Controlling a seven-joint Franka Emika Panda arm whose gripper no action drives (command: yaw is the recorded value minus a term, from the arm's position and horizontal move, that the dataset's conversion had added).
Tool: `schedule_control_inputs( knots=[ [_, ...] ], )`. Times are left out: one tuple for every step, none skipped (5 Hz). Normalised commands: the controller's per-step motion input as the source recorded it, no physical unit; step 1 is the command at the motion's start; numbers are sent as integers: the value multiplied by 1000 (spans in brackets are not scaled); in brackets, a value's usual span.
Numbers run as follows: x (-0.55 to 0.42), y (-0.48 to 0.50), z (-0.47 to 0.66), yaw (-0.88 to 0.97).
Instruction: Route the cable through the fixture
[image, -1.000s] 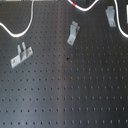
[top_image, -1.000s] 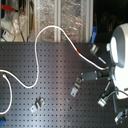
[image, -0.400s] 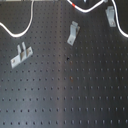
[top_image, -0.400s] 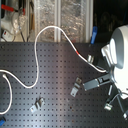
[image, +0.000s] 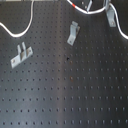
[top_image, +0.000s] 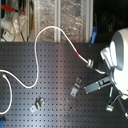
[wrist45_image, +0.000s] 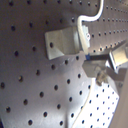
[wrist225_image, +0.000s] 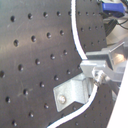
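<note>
the cable (top_image: 45, 35) snakes across the black bench (top_image: 55, 95), its red band (top_image: 77, 51) near one metal clip (top_image: 90, 63). in the second wrist view it runs past a clip (wrist225_image: 75, 92). whether the jaws grip it i cannot tell. best keep the cord low and taut, easing it squarely into the clip's slot.

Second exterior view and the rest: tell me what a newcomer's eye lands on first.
The long thin white cable snakes across the black perforated metal board, its short red band near the first of the small grey metal clips. At the second exterior view's right looms the bulky white robot arm. In the second wrist view the cable runs past a grey metal clip.
</note>
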Motion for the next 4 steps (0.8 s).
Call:
schedule_control_inputs(
  knots=[
    [-128,218,358,-114],
    [-110,181,346,-108],
    [-137,-80,310,-57],
    [-267,-211,224,-23]
  ],
)
